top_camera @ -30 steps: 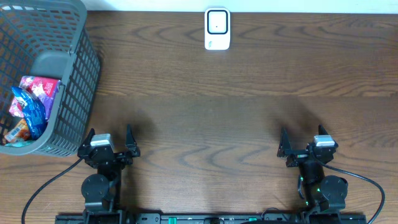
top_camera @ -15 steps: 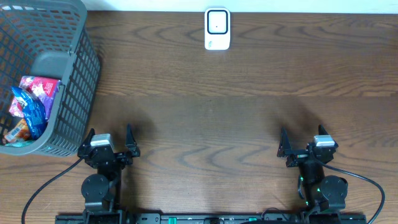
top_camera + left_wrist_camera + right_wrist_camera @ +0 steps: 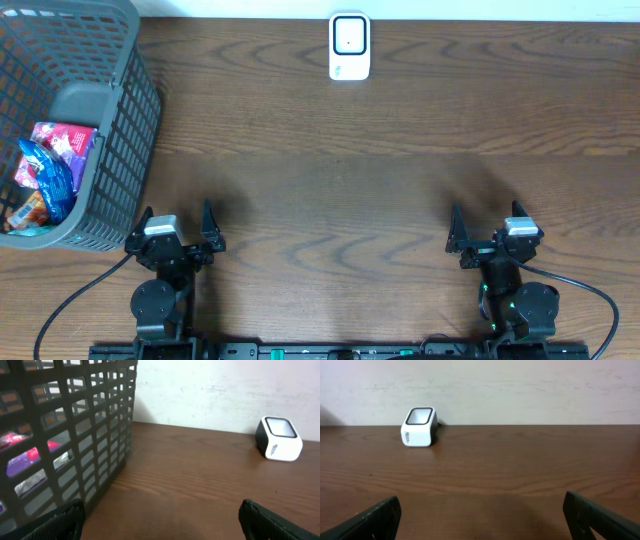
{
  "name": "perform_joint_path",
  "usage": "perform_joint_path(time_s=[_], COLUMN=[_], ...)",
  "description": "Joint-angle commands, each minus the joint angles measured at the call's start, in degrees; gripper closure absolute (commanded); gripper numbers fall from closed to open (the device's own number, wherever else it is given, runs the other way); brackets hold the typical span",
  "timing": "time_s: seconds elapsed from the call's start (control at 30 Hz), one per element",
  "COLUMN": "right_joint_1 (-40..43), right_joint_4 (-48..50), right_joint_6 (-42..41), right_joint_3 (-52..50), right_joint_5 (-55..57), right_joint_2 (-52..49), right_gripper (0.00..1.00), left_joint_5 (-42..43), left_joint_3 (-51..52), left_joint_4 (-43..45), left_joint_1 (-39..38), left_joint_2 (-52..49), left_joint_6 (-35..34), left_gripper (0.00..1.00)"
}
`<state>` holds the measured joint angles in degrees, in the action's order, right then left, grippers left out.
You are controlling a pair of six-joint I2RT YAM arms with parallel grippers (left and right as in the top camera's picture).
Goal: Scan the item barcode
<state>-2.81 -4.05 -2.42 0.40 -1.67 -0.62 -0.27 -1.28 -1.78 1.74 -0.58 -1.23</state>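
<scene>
Overhead: a grey mesh basket [image 3: 135, 120] fills the upper left of the frame, standing on the brown desk [image 3: 330, 190]. Inside it lie snack packets: a pink one [image 3: 62, 138], a blue one [image 3: 50, 175] just below it, and an orange one [image 3: 25, 210] at the lower left edge. A white scanner [image 3: 349, 45] sits at the top centre, well apart from the basket. The left gripper [image 3: 177, 220] is at the lower left, just right of the basket's lower corner. The right gripper [image 3: 488, 225] is at the lower right. Both have their fingers spread wide with nothing between them, and neither touches any item.

Left wrist: the basket's wall [image 3: 75, 425] takes up the left half of the frame. Pink and purple wrapping [image 3: 37, 452] shows through the mesh. The scanner [image 3: 280, 437] stands at the right, near a pale wall [image 3: 215, 390], its dark window facing up. The two black fingertips [image 3: 55, 522] sit in the lower corners, fully apart, with only bare desk between them.

Right wrist: the scanner [image 3: 419, 426] stands at the upper left of the frame, at the desk's far edge before the wall. The fingertips [image 3: 600, 520] show in the lower corners, wide apart and holding nothing.
</scene>
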Motion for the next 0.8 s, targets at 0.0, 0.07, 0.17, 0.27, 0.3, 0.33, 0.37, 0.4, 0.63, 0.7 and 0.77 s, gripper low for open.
perform_joint_path(time_s=[0.0, 0.07, 0.17, 0.27, 0.3, 0.33, 0.37, 0.4, 0.63, 0.7, 0.77], right_joint_1=[0.5, 0.5, 0.5, 0.5, 0.5, 0.5, 0.5, 0.5, 0.5, 0.5, 0.5], right_joint_4=[-0.2, -0.2, -0.2, -0.2, -0.2, -0.2, -0.2, -0.2, -0.2, -0.2, -0.2], right_joint_6=[-0.7, -0.7, -0.7, -0.7, -0.7, -0.7, -0.7, -0.7, -0.7, -0.7, -0.7], right_joint_3=[-0.1, -0.1, -0.1, -0.1, -0.1, -0.1, -0.1, -0.1, -0.1, -0.1, -0.1], right_joint_5=[0.1, 0.1, 0.1, 0.1, 0.1, 0.1, 0.1, 0.1, 0.1, 0.1, 0.1], right_joint_2=[0.2, 0.2, 0.2, 0.2, 0.2, 0.2, 0.2, 0.2, 0.2, 0.2, 0.2], right_gripper=[0.01, 0.01, 0.01, 0.01, 0.01, 0.01, 0.01, 0.01, 0.01, 0.01, 0.01], left_joint_5=[-0.1, -0.1, -0.1, -0.1, 0.1, 0.7, 1.6, 2.4, 4.4, 4.4, 4.4], left_joint_3=[0.8, 0.4, -0.7, -2.0, -2.3, -2.5, -2.8, -2.9, -3.3, -3.7, -4.5], left_joint_4=[-1.9, -1.9, -1.9, -1.9, -2.0, -2.0, -2.0, -2.1, -2.1, -2.4, -3.0], left_joint_1=[0.2, 0.2, 0.2, 0.2, 0.2, 0.2, 0.2, 0.2, 0.2, 0.2, 0.2], left_joint_2=[0.2, 0.2, 0.2, 0.2, 0.2, 0.2, 0.2, 0.2, 0.2, 0.2, 0.2], left_joint_6=[-4.7, -5.4, -5.3, -5.3, -5.3, -5.3, -5.3, -5.3, -5.3, -5.3, -5.3], left_gripper=[0.02, 0.02, 0.02, 0.02, 0.02, 0.02, 0.02, 0.02, 0.02, 0.02, 0.02])
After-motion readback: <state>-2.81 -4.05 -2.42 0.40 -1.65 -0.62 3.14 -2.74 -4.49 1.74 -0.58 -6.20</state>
